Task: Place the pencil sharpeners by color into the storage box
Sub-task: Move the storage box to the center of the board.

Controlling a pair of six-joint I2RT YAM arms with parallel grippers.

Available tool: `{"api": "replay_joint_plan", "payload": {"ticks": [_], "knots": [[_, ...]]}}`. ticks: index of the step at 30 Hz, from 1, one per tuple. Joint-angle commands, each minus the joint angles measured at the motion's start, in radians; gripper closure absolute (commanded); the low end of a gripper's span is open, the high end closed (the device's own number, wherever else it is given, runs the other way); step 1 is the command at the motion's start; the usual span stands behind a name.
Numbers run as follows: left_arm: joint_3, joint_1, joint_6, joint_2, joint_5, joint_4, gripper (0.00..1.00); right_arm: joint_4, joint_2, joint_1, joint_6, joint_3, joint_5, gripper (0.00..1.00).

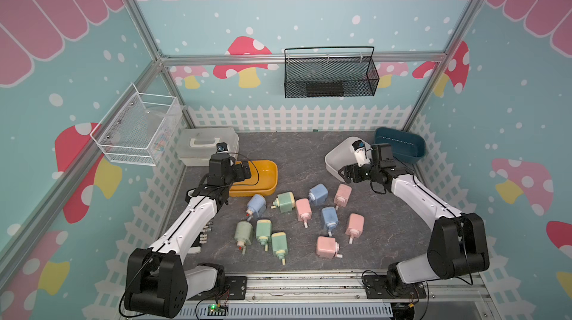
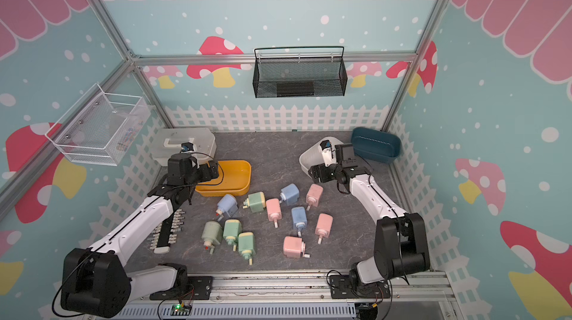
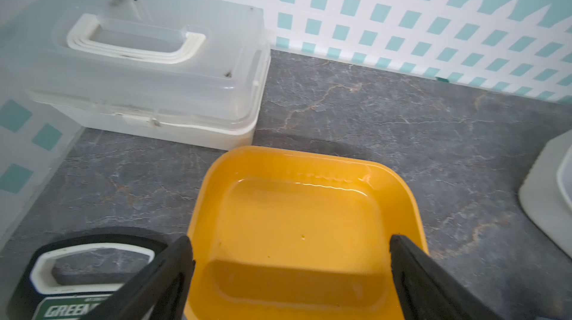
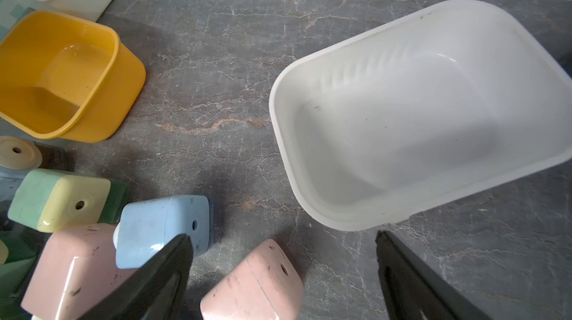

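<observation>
Right, left pincer [image 3: 291, 250] gapes empty over the yellow bin [image 3: 309, 158], right pincer [image 4: 283, 236] spread wide beside the white bin [image 4: 277, 111], both ready for 11 unsorted sharpeners [image 1: 303, 208] mid-frame.

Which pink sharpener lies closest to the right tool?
The pink sharpener just in front of the white tub; the other three pinks lie farther forward.

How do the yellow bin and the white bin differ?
Colour: the yellow bin is orange-yellow, the white bin plain white. Place: the yellow bin lies under the left gripper, beside the clear lidded case; the white bin lies ahead of the right gripper, beside the dark blue bin. Pose: the yellow bin sits roughly square to the back fence, the white bin turned diagonally. Both are open-topped, rounded and empty.
</observation>
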Motion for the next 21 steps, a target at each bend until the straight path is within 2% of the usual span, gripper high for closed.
{"api": "replay_joint_plan", "payload": {"ticks": [1, 12, 15, 21], "knots": [[-0.017, -0.040, -0.101, -0.024, 0.032, 0.035, 0.01, -0.065, 0.041, 0.028, -0.052, 0.040, 0.035, 0.07], [-0.031, -0.186, -0.109, -0.023, 0.039, -0.014, 0.01, -0.175, 0.194, 0.079, -0.171, 0.166, 0.076, 0.07], [-0.008, -0.226, -0.101, -0.017, 0.021, -0.074, 0.01, -0.195, 0.226, 0.091, -0.186, 0.198, 0.079, 0.07], [-0.019, -0.254, -0.102, -0.036, 0.099, -0.082, 0.01, -0.234, 0.290, 0.120, -0.237, 0.270, 0.132, 0.08]]}}
